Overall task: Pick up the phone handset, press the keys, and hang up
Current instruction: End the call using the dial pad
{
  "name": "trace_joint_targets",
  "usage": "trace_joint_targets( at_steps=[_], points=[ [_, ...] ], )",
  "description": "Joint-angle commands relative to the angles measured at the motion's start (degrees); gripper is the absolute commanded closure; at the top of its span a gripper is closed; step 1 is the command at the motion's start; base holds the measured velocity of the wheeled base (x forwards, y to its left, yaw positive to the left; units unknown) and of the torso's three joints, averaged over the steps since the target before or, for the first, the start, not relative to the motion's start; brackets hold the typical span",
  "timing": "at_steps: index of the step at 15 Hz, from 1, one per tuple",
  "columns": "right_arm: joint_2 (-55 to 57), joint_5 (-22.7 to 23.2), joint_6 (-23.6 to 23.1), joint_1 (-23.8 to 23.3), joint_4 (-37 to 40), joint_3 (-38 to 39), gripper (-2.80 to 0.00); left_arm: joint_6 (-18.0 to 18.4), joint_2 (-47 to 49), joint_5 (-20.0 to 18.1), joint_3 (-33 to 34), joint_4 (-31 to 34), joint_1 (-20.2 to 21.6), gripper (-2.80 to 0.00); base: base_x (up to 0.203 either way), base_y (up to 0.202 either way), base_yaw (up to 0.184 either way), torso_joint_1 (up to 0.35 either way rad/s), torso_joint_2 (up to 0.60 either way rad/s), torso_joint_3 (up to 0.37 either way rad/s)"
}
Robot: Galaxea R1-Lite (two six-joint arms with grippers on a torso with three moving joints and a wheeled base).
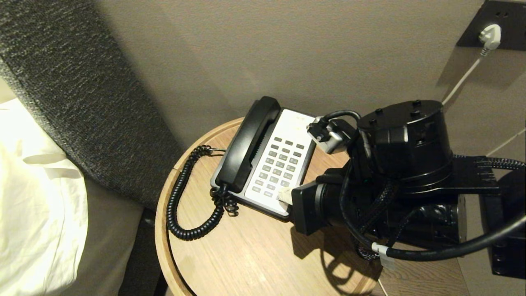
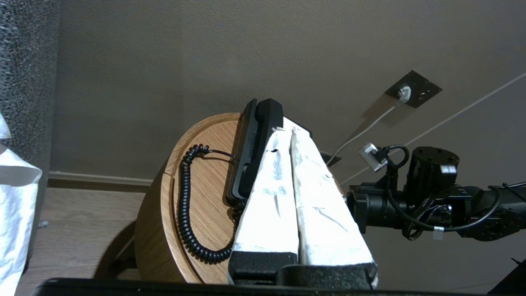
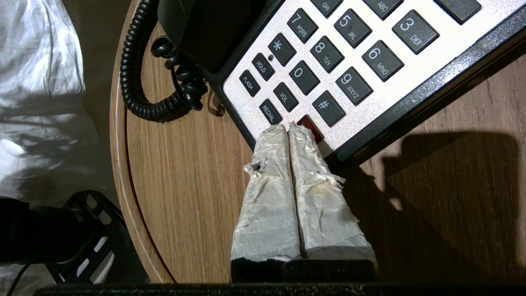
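Here the phone handset (image 1: 246, 144) lies in its cradle on the left of the desk phone (image 1: 283, 164), its coiled cord (image 1: 181, 197) looping over the round wooden table (image 1: 246, 255). It looks rigid, light and smooth; the slim middle seems the best hold. The right gripper (image 3: 288, 128), taped fingers pressed together, touches the keypad's near edge. The left gripper (image 2: 287, 133) hangs closed, empty. No containers appear.

The phone base (image 1: 279, 164) sits on the round counter (image 1: 246, 255), with the phone handset (image 1: 248, 144) cradled along its left side. The right gripper's (image 3: 288, 127) fingers apparently touch the keypad's near edge; a bed (image 1: 33, 197) lies left.
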Motion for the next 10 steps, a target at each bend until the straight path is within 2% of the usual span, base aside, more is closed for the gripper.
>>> trace_joint_targets(
  at_steps=[1,10],
  points=[
    [-0.30,-0.04,0.09,0.04,0.13,0.06,0.00,-0.15,-0.08,0.01,0.00,-0.07,-0.03,0.00,0.000,0.000,0.000,0.000,0.00,0.000],
    [1.84,-0.26,0.09,0.04,-0.05,0.23,0.00,-0.15,-0.64,0.01,0.64,-0.10,-0.03,0.00,0.000,0.000,0.000,0.000,0.00,0.000]
  ],
)
